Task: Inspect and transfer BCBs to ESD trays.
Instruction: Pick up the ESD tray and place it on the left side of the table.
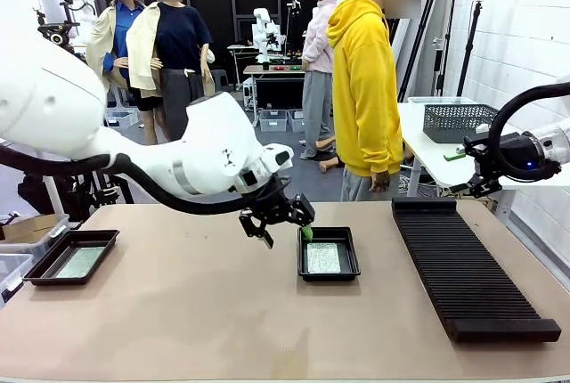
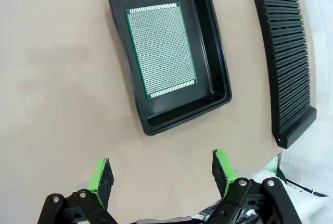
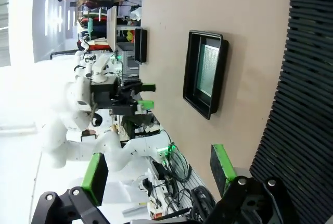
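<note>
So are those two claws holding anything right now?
Left gripper: open, holding nothing, near the middle tray.
Right gripper: open, holding nothing.

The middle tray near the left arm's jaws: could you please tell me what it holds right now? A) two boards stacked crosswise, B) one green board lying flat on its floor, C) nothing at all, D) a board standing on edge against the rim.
B: the left wrist view shows a single green board lying flat on the floor of the middle tray, with the left gripper open and empty nearby.
</note>
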Available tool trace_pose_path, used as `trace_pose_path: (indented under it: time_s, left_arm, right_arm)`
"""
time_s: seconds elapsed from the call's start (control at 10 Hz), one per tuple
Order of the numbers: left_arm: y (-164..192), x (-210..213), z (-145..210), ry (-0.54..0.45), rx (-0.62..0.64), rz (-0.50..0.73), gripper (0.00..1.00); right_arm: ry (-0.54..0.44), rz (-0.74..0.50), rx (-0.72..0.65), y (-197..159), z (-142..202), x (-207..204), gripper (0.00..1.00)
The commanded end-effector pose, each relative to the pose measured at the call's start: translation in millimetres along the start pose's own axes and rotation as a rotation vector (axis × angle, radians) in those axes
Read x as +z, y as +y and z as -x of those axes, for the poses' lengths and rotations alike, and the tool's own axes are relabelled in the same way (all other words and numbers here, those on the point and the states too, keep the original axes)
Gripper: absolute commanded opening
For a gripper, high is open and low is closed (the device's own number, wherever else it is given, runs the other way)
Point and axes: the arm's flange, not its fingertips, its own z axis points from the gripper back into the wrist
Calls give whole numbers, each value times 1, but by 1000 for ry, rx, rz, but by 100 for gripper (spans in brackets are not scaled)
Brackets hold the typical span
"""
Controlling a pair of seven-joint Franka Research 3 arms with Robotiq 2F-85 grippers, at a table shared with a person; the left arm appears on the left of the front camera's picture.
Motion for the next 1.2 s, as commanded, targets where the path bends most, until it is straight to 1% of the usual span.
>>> trace_pose_path:
  time_s: [0.0,0.2,0.4,0.5,0.7,1.0,1.1]
  left_arm:
    - [-23,-16,-16,40,14,-27,100]
    - [-31,-33,-23,56,22,-58,100]
    - [-35,-48,-32,55,44,-135,100]
    - [-34,-52,-35,34,50,-175,100]
    - [-31,-64,-44,4,68,-193,100]
    - [-23,-79,-58,-70,73,-196,100]
    - [-20,-82,-62,-89,89,-215,100]
  right_arm:
    - [-6,-42,56,0,-1,5,100]
    - [-26,-29,86,-2,1,5,100]
    - [-38,-41,78,-2,2,7,100]
    - [-8,-8,59,-1,2,7,100]
    - [-8,-8,59,-1,2,7,100]
    - [-8,-8,59,-1,2,7,100]
    - [-8,-8,59,-1,2,7,100]
